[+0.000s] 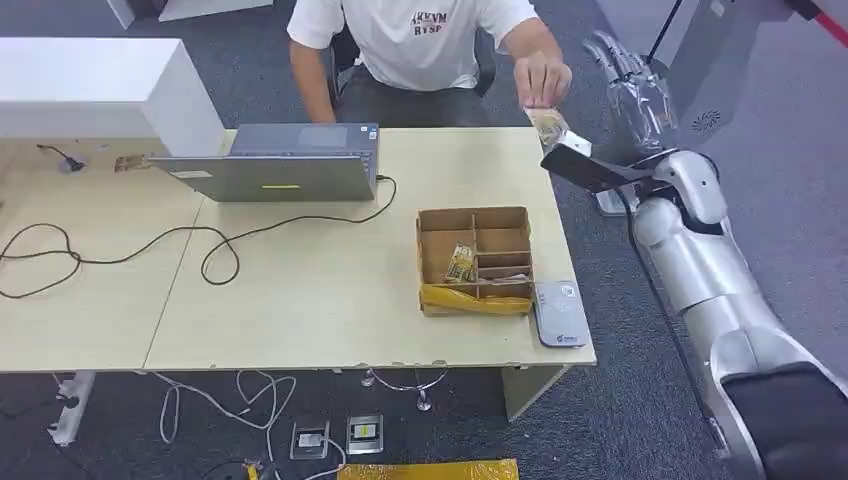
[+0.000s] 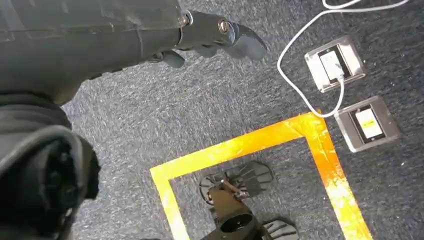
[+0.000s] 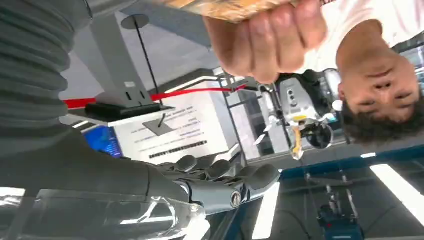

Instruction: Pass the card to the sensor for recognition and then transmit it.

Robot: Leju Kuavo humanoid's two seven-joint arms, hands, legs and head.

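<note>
Small yellowish patterned card (image 1: 547, 124) pinched in a person's hand (image 1: 541, 78) at the table's far right corner. Right hand (image 1: 632, 75) raised just beside it, fingers apart, holding nothing. Left hand (image 2: 210, 37) hanging above carpet, fingers loosely apart, holding nothing.

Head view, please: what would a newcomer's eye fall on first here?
Probably the handover past the table's far right corner: the person's hand holds the card beside the raised right hand, whose fingers look spread and apart from it. Next, the cardboard box with compartments stands near the table's right front, with the grey sensor right beside it.
</note>
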